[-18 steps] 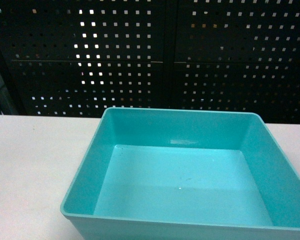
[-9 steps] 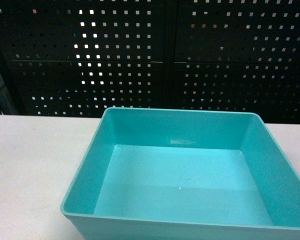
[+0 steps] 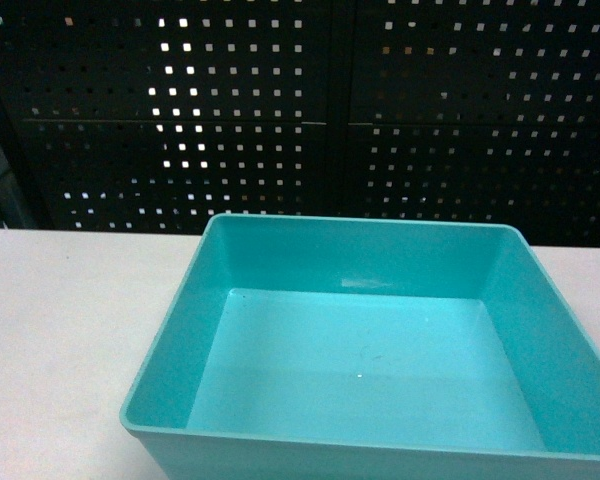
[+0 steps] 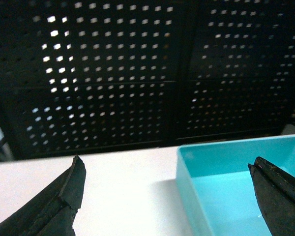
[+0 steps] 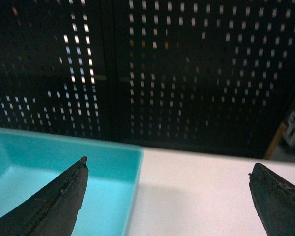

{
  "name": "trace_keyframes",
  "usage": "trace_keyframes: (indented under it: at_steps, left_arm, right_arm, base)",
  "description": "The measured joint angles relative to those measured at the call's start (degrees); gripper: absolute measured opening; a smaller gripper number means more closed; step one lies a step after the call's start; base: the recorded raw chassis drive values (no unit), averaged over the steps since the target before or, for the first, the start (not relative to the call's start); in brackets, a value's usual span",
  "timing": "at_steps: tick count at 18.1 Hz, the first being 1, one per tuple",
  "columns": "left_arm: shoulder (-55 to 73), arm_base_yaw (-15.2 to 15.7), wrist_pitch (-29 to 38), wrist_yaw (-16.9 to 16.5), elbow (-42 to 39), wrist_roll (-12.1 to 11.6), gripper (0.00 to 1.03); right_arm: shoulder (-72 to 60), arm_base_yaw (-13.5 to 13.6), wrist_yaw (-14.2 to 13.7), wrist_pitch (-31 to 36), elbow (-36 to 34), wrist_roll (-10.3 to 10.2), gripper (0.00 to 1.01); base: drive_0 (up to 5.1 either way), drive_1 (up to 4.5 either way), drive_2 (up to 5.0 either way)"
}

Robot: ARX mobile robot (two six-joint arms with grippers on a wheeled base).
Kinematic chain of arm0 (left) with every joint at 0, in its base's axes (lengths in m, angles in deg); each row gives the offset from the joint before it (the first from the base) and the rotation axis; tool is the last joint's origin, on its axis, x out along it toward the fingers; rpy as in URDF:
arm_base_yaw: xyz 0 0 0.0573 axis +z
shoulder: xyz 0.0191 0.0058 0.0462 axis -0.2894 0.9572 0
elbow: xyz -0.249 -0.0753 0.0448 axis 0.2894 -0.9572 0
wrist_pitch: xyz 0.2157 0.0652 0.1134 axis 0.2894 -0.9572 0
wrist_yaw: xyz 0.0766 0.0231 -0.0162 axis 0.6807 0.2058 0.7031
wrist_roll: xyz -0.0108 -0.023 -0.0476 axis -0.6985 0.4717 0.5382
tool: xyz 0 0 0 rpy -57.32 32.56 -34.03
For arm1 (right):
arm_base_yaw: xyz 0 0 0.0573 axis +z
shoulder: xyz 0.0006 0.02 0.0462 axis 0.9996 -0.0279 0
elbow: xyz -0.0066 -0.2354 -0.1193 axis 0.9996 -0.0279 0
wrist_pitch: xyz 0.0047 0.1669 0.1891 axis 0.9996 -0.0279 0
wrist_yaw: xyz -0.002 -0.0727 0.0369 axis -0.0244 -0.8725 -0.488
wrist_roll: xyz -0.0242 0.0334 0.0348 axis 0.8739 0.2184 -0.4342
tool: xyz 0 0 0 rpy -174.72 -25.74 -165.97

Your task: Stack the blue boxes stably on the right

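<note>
Straight ahead of me on the white tabletop (image 3: 60,330) sits one blue box (image 3: 370,370), a light turquoise tub with smooth sloping walls and a thin flat rim. From my head camera it fills the lower middle and right of the view, its near edge cut off by the bottom of the picture. Its inside holds nothing; only a pale glint shows on the far wall and a tiny speck on the floor. Only this one tub can be seen, with no second box under or inside it that I can make out.

Behind the tabletop stands a dark perforated panel (image 3: 300,110), with light coming through its small square holes, brightest at the upper left.

On my left wrist camera, my left pincer (image 4: 167,194) is spread wide: one dark fingertip sits over bare tabletop at the lower left, the other over the tub's inside at the lower right. The tub's left wall and far left corner lie between them. Nothing is gripped.

On my right wrist camera, my right pincer (image 5: 168,194) is likewise spread wide and grips nothing. Its left fingertip overlaps the tub's inside, its right fingertip hangs above bare tabletop, and the tub's right wall and far right corner lie between the two.
</note>
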Motion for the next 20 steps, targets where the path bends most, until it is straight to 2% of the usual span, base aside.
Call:
trace_keyframes:
  at_steps: [1, 2, 5, 6, 8, 9, 10, 12, 16, 18, 20]
  left_arm:
    - [5.68, -1.70, 0.31, -3.13, 5.79, -0.72, 0.98]
    - [10.93, -2.82, -0.79, -5.03, 10.82, -1.31, 0.98]
    - [25.49, -3.50, -8.24, -2.82, 21.99, -2.14, 0.98]
    - [29.75, -3.48, -11.06, -3.08, 24.57, -1.88, 0.98]
    - [37.51, -3.56, -14.08, -2.51, 28.55, -1.05, 0.98]
    - [39.98, -4.48, -15.15, 0.13, 29.59, -1.22, 0.98]
    - [41.27, -5.68, -16.04, 1.62, 29.66, -1.64, 0.98]
    - [43.25, -9.60, -16.66, 5.92, 29.88, -2.05, 0.98]
    - [45.81, -16.39, -16.48, 11.80, 29.75, -1.88, 0.98]
    - [47.58, -17.92, -16.00, 13.27, 28.50, -1.53, 0.98]
    - [48.98, -18.23, -15.15, 14.27, 26.84, -0.07, 0.98]
  right_arm:
    - [-4.35, 1.29, -0.31, 2.64, 6.38, -0.07, 0.98]
    - [-8.76, 2.32, -0.57, 1.64, 11.56, 0.00, 0.98]
    - [-23.78, 6.16, -1.60, -5.05, 18.38, 1.53, 0.98]
    - [-26.95, 7.56, -1.75, -6.08, 20.59, 1.77, 0.98]
    - [-33.07, 10.84, -5.16, -5.31, 25.31, 3.02, 0.98]
    - [-35.82, 12.37, -5.97, -5.92, 26.75, 3.56, 0.98]
    - [-38.03, 13.46, -7.41, -5.20, 26.84, 4.52, 0.98]
    - [-42.18, 13.94, -9.33, -2.40, 25.90, 5.38, 0.98]
    - [-45.62, 11.76, -8.72, 0.96, 20.98, 5.03, 0.98]
    - [-47.76, 12.02, -8.85, 2.82, 19.10, 4.94, 0.98]
    - [-49.68, 13.27, -9.68, 4.11, 17.97, 4.90, 0.98]
  base:
    - [0.0, 0.00, 0.0]
    - [0.0, 0.00, 0.0]
    - [0.0, 0.00, 0.0]
    - [0.0, 0.00, 0.0]
    - [0.0, 0.00, 0.0]
    - [0.0, 0.00, 0.0]
    - [0.0, 0.00, 0.0]
    - [0.0, 0.00, 0.0]
    - [0.0, 0.00, 0.0]
    - [0.0, 0.00, 0.0]
    - [0.0, 0.00, 0.0]
